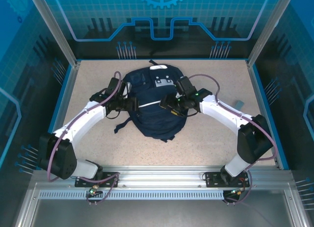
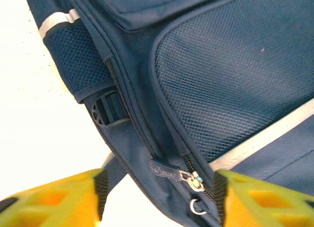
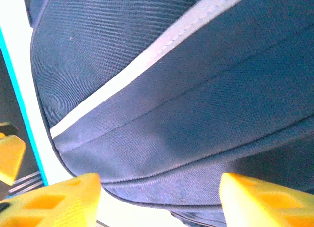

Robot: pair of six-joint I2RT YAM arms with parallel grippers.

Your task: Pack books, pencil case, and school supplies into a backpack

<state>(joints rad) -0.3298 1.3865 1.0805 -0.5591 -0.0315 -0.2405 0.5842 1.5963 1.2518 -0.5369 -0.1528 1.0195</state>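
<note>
Backpack [image 1: 152, 116], dark blue and soft, lies flat in the middle of the speckled counter [image 1: 211, 138]. Its white patch [image 1: 163, 82] is at the far end. A dark strap [image 1: 121, 125] sticks out on its left side.

Both arms bend in from the near corners and meet at the bag. The left gripper [image 1: 128, 104] is at the bag's left edge. The right gripper [image 1: 168, 105] is over the middle of the bag, a bit to the right.

In the left wrist view, the two yellow fingers [image 2: 59, 200] stand wide apart and hold nothing. The side of the bag sits between them. A zipper line runs down there, and a small shiny zipper pull [image 2: 192, 179] hangs just beside the right-hand finger. Above it there is a mesh pocket [image 2: 230, 80], and a black buckle [image 2: 101, 112] is off to the left.

In the right wrist view, the yellow fingers [image 3: 54, 202] are also spread wide and grip nothing. The rounded edge of the bag fills the space above them, and a thin white stripe [image 3: 147, 65] runs slanted across the cloth.
</note>
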